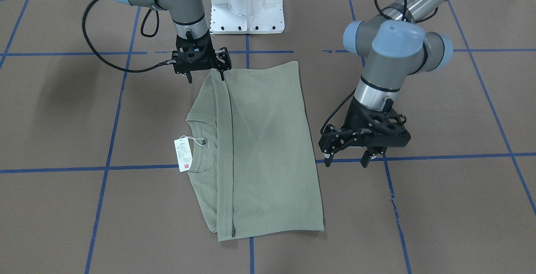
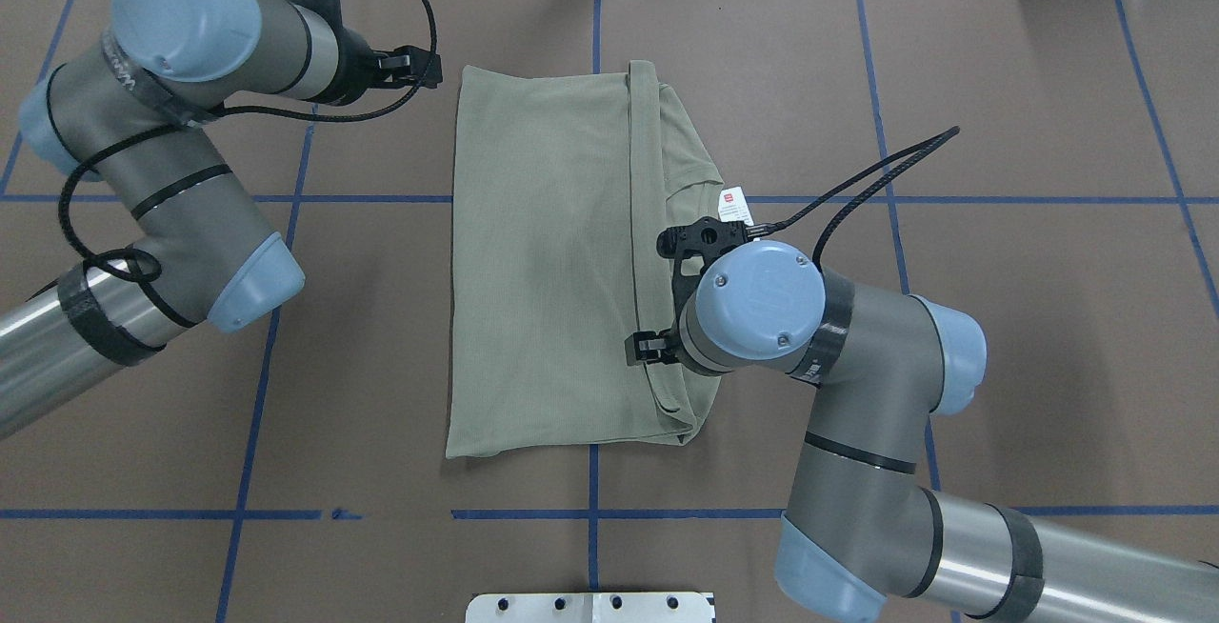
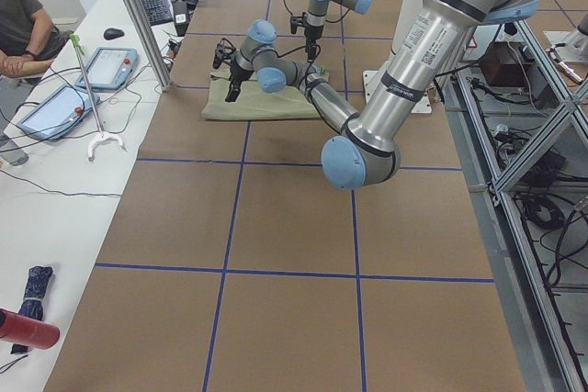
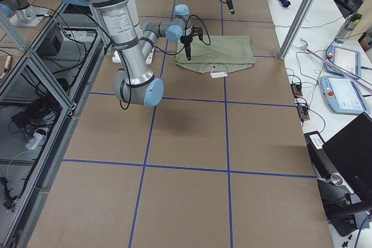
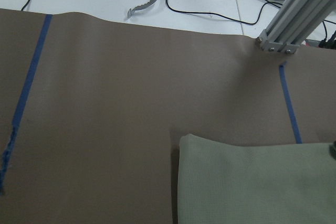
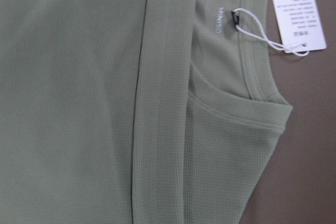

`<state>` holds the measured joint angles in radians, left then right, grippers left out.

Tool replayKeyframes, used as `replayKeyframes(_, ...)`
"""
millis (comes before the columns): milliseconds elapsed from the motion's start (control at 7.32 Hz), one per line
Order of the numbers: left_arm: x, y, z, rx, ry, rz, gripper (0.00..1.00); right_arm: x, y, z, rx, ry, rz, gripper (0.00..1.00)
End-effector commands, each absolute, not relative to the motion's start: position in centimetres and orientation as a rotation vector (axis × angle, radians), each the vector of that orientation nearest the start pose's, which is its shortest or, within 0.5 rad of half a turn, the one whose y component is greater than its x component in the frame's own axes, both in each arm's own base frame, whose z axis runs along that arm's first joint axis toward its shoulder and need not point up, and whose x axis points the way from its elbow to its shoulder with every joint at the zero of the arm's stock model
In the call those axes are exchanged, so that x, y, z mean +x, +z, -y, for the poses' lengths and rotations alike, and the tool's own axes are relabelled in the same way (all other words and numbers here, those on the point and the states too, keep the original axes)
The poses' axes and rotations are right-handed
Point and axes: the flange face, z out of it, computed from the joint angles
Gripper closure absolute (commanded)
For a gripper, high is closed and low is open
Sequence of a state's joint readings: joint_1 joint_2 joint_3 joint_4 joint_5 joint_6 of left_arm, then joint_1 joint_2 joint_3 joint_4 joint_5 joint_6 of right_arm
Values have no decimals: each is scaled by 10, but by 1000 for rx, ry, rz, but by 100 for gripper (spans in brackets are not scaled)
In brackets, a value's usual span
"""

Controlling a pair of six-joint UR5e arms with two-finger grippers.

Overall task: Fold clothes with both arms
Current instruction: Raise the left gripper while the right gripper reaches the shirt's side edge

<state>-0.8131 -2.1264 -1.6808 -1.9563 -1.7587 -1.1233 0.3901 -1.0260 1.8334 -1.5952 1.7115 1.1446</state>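
We saw the left gripper and right gripper both released, holding nothing. We judged the shirt's 2 left corners needed pinching evenly and lifting together.

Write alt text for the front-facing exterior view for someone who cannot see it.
A pale green shirt lies folded into a rough rectangle on a brown table, its neckline and white hang tag showing at the view's left. The right gripper, open, is at the shirt's corner nearest the robot; the left gripper, open, hangs beside its opposite edge.
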Motion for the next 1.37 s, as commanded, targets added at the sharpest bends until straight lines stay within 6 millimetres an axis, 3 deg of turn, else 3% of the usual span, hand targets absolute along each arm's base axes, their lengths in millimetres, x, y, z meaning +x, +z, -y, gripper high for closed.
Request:
replayKeyframes(0,369,237,547,449,-217,-958,0,-569,257,335,210,-232,718,0)
replayKeyframes(137,368,248,546,438,-219,-948,0,-577,260,322,211,-281,712,0)
replayKeyframes(683,371,255,549,432,-221,-940,0,-577,258,325,244,-346,726,0)
replayKeyframes(957,370,260,548,430,-218,-934,0,-574,250,326,319,-386,817,31)
replayKeyframes(1093,371,261,549,428,-221,-933,0,-573,246,327,333,-384,833,35)
replayKeyframes(1230,371,264,547,423,-222,-930,0,-571,245,329,349,-383,831,46)
